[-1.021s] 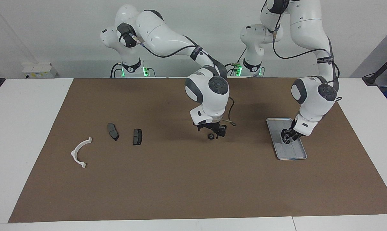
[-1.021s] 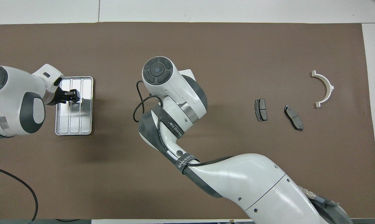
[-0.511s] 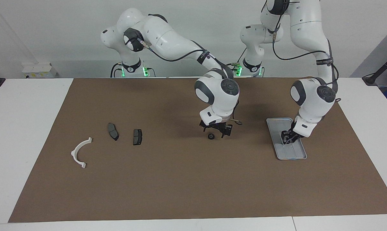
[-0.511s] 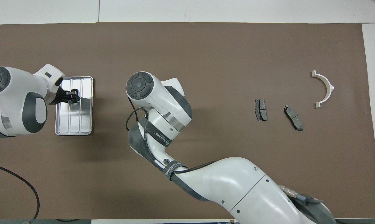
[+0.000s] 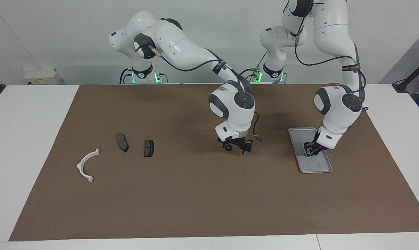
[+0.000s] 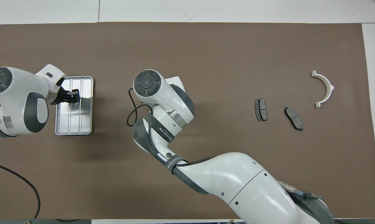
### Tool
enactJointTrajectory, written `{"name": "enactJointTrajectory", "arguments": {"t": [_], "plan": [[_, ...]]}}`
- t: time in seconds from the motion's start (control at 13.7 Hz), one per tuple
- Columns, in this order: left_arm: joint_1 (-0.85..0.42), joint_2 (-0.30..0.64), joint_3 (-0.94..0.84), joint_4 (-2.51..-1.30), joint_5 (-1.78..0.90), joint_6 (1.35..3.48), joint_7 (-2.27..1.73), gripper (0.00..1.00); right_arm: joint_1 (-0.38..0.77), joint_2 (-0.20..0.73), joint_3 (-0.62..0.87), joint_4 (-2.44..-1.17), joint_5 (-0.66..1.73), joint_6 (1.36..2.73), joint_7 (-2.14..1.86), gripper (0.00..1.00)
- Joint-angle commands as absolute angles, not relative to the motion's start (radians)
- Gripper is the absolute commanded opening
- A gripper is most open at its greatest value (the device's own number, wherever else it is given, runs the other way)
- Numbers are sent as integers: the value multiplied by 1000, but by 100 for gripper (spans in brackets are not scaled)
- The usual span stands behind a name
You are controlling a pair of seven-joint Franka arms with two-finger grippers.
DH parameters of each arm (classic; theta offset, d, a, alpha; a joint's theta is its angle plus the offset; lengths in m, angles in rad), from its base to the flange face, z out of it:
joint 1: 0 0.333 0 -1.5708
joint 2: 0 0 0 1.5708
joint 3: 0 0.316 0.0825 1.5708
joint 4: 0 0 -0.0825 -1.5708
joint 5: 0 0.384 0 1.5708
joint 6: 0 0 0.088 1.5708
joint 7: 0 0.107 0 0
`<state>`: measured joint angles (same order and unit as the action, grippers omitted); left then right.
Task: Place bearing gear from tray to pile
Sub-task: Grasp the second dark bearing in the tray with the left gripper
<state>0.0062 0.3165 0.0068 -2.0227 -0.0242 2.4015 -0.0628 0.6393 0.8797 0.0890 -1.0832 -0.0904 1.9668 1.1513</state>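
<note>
Right gripper at bearing gear, mid-mat

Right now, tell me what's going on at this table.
The right gripper is low over the middle of the brown mat, open, right at a small black ring-shaped bearing gear lying there; whether they touch is unclear. The left gripper is down in the ridged silver metal tray. The white plastic arc and two dark grey brake-pad-shaped pieces lie toward the right arm's end.
</note>
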Motion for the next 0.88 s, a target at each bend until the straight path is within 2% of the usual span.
{"name": "enactJointTrajectory", "arguments": {"t": [0.0, 0.15, 0.29, 0.51, 0.8], "plan": [[6, 318, 5, -2034, -18, 2410, -63, 0, 631, 884, 91, -1101, -83, 1988, 1167, 95], [9, 318, 3, -2022, -20, 2392, -64, 0, 623, 881, 91, -1115, -77, 1988, 1161, 95], [8, 316, 3, -1949, -20, 2279, -64, 0, 617, 879, 91, -1127, -72, 1982, 1157, 95], [5, 282, 3, -1878, -20, 2131, -116, 0, 617, 877, 94, -1129, -61, 1971, 1158, 88], [0, 256, -3, -1868, -21, 2077, -259, 0, 614, 873, 95, -1127, -28, 1928, 1157, 87]]}}
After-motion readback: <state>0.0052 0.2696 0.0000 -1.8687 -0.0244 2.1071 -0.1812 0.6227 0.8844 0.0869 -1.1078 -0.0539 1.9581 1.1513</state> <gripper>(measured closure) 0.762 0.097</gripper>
